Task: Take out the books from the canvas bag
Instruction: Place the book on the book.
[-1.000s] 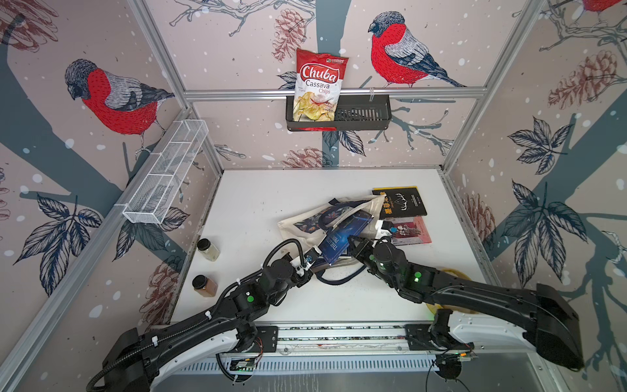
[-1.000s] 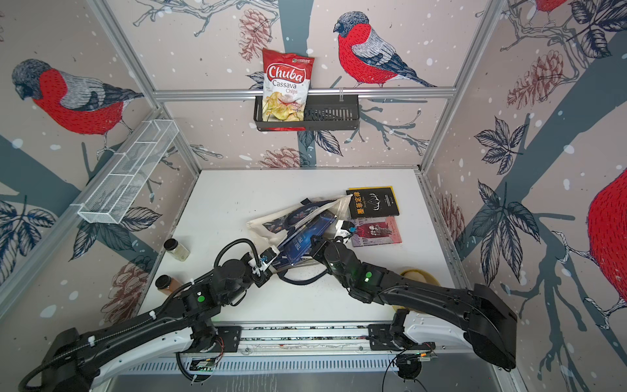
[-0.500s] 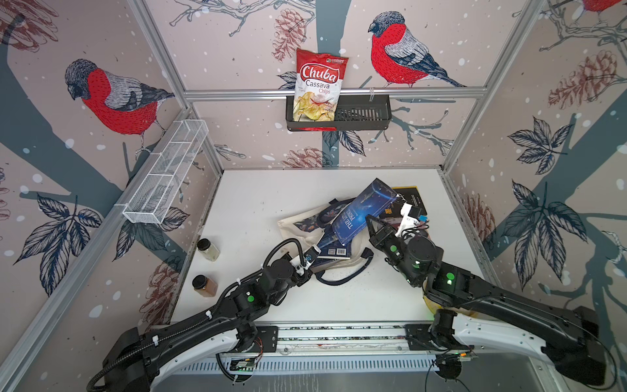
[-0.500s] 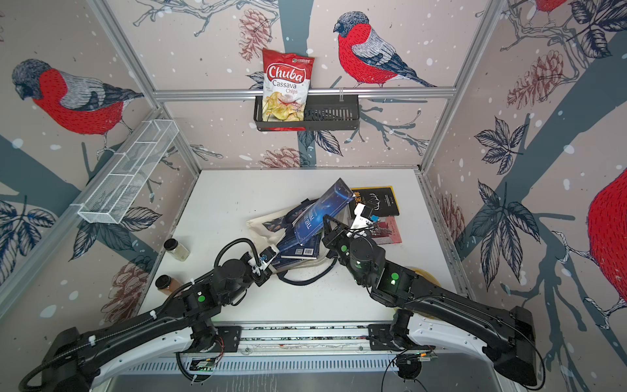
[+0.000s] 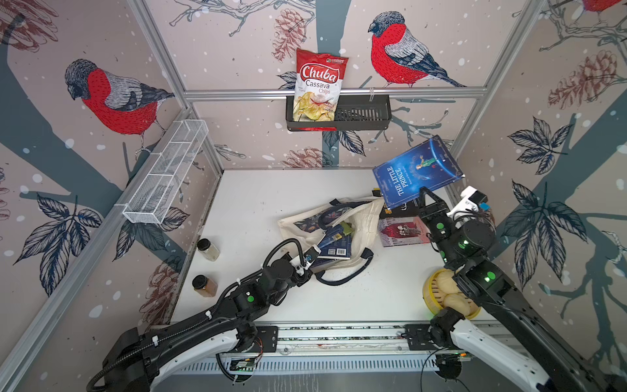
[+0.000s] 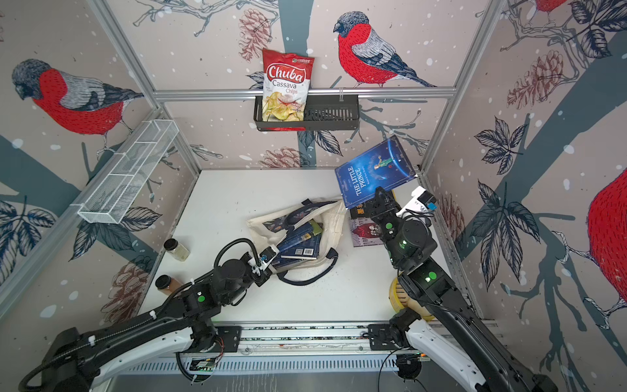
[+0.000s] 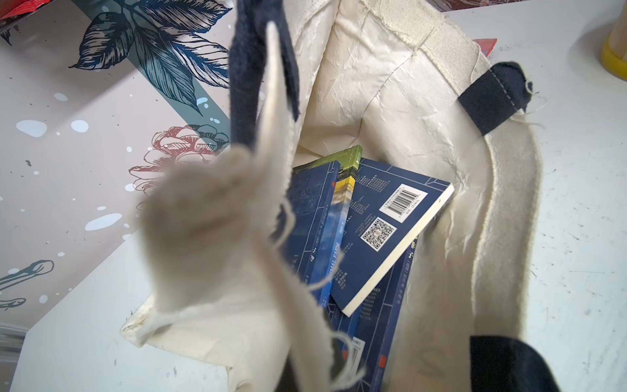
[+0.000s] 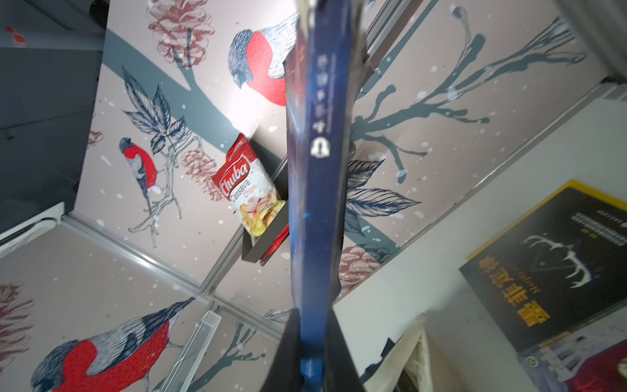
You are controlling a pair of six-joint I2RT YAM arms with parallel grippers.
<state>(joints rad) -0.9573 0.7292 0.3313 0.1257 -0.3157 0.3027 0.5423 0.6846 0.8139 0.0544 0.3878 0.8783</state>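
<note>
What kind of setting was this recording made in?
Likely a lab robot test cell, not a home: left arm and right arm mounted on a rail, aluminium frame holding bird-print wall panels, white tabletop.

Robot lab test cell: aluminium frame (image 5: 332, 92), bird-print wall panels (image 5: 118, 101), white tabletop (image 5: 271, 190), robot arms (image 5: 217, 315) on rail (image 5: 339, 334).

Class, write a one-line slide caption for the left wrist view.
Inside the open canvas bag, several navy books lie stacked, the top one showing its barcode label.
</note>
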